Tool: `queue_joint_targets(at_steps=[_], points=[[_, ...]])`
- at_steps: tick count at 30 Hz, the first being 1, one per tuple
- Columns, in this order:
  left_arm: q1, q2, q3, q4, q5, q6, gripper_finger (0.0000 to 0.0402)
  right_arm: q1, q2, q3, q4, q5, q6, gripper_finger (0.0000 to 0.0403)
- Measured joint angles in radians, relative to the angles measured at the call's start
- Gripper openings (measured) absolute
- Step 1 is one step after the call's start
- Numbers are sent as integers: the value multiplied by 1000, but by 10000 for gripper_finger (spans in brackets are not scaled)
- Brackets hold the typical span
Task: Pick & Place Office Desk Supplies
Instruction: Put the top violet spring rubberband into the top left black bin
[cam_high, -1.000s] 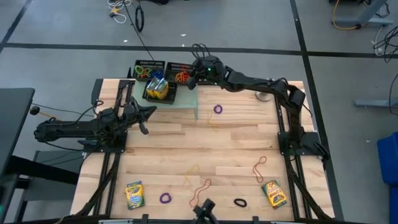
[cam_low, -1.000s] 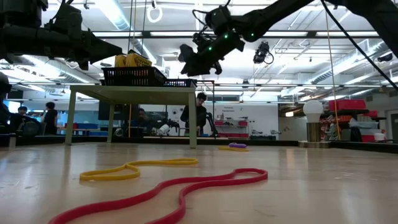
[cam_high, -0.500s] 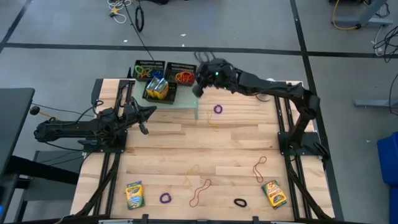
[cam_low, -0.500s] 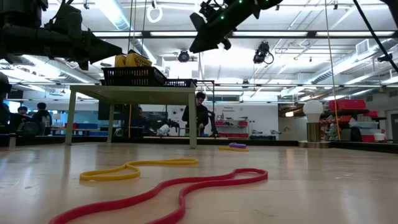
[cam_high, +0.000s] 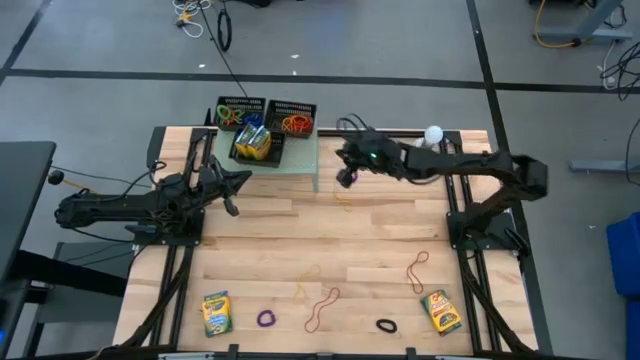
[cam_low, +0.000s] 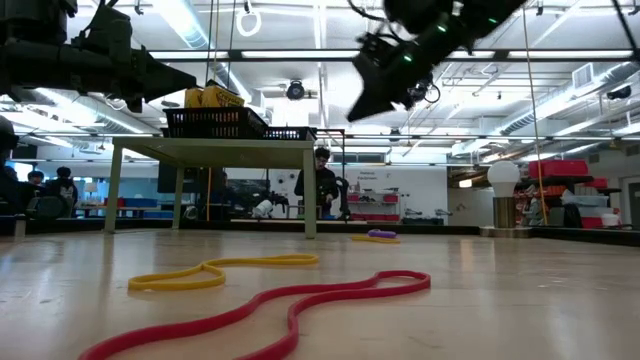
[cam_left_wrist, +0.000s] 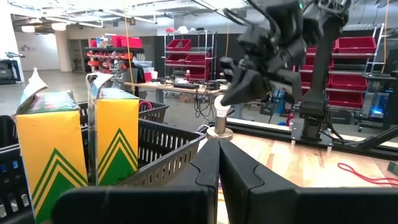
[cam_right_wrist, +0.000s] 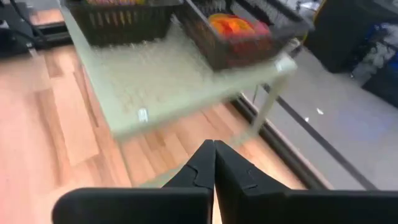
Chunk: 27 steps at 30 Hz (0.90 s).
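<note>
two grippers, both closed and empty: the right gripper hovers beside the raised shelf, likely heading for more rubber bands scattered on the table; the left gripper waits near the trays holding sorted crayon boxes.

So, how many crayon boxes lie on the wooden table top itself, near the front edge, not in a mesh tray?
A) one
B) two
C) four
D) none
B: the high view shows one crayon box lying flat at the front left and another crayon box at the front right; the other boxes stand in a mesh tray on the small raised table.
</note>
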Motion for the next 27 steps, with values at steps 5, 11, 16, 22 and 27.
queue_joint_targets(at_steps=[5, 11, 16, 22, 27], points=[[0, 0, 0, 0, -1, 0, 12, 27, -142, -242, 146, 63, 100, 5], [0, 0, 0, 0, -3, 0, 12, 1, -189, -431, 233, 83, 244, 3], [0, 0, 0, 0, -3, 0, 12, -45, -158, -462, 247, 73, 299, 19], [0, 0, 0, -1, -2, 0, 12, -89, -64, -464, 260, 41, 369, 79], [0, 0, 0, 0, -2, 0, 12, -120, 39, -462, 328, -21, 414, 123]])
